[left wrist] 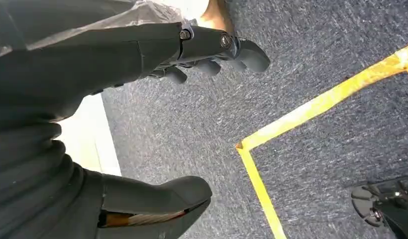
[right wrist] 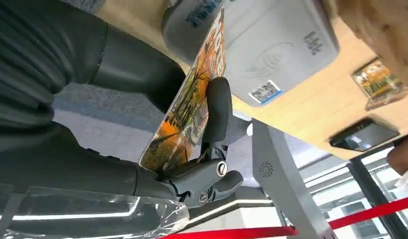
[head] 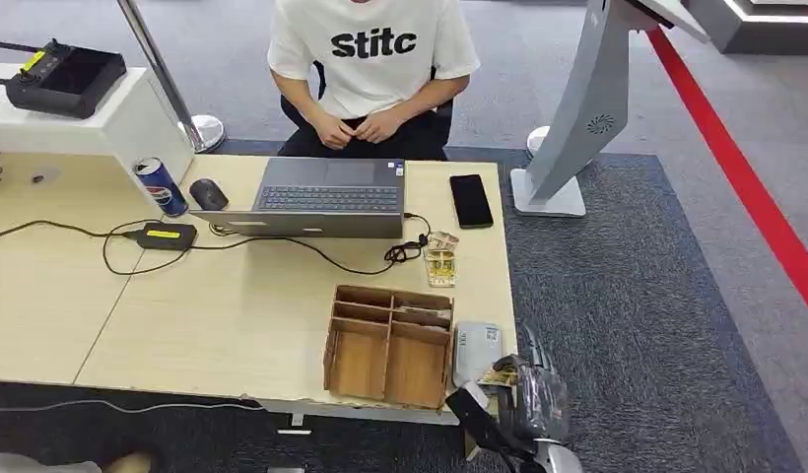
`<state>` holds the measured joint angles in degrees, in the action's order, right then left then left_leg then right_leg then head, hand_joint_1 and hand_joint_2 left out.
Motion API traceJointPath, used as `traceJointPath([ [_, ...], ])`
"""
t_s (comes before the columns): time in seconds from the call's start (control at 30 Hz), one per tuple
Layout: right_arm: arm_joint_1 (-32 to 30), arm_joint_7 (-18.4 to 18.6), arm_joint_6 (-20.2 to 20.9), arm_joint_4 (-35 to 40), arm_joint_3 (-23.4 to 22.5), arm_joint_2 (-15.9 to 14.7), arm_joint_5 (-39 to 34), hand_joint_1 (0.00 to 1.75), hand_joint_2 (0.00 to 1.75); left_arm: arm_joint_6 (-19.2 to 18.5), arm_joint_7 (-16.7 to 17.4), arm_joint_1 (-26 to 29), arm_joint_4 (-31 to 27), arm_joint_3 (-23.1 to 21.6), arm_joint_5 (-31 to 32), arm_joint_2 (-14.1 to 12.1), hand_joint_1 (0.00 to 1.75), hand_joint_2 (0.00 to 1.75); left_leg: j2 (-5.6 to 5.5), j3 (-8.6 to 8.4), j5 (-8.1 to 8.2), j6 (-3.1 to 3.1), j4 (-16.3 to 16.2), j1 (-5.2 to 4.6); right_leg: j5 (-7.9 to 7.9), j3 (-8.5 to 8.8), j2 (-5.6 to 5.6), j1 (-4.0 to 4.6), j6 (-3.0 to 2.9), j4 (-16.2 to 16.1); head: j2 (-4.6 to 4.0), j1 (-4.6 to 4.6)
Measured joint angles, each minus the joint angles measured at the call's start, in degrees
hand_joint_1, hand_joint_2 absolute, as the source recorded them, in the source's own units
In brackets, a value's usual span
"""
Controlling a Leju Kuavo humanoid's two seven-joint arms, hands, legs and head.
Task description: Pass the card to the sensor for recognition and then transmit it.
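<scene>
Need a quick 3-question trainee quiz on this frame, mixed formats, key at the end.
1. True or false: the right robot hand holds a card.
2. The grey card reader lies beside which thing: A) the laptop, B) the wooden organizer, C) the soda can?
3. Fill in: the black phone lies on the table next to the ____.

Key: 1 true; 2 B; 3 laptop.
</scene>
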<state>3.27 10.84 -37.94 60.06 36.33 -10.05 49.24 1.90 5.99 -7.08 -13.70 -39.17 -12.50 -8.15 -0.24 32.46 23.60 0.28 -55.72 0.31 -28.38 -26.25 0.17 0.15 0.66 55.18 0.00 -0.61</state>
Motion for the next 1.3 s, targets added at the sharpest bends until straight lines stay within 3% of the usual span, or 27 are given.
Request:
traceJointPath([
  [0.8, 1.1, -3.2, 0.0, -6.4, -4.3, 2.6, 1.2, 1.75, 1.75, -0.2, 0.2, -0.2, 0.0, 0.0, 0.2, 0.0, 0.0, 1.75, 0.03, -0.13, -0.01, 0.0, 0.0, 0.01, 0.02, 0.11, 0.01, 0.0, -0.01, 0.0, 0.0, 0.0],
  [1.07, 1.4, -7.1, 0.0, -6.2, -7.3, 4.8, 2.9, 1.75, 1.75, -0.4, 0.2, -0.3, 0.0, 0.0, 0.5, 0.0, 0.0, 1.75, 0.03, -0.1, -0.02, -0.01, 0.0, 0.0, 0.02, 0.11, 0.0, 0.01, -0.02, 0.0, 0.0, 0.0],
  [1.3, 3.0, -6.9, 0.0, -3.2, -8.7, 6.9, 2.3, 1.75, 1.75, -0.4, 0.5, -0.9, 0.0, 0.0, 1.0, 0.0, 0.0, 1.75, 0.01, -0.07, -0.02, -0.01, 0.0, 0.0, 0.02, 0.08, 0.0, 0.01, -0.02, 0.0, 0.0, 0.0],
])
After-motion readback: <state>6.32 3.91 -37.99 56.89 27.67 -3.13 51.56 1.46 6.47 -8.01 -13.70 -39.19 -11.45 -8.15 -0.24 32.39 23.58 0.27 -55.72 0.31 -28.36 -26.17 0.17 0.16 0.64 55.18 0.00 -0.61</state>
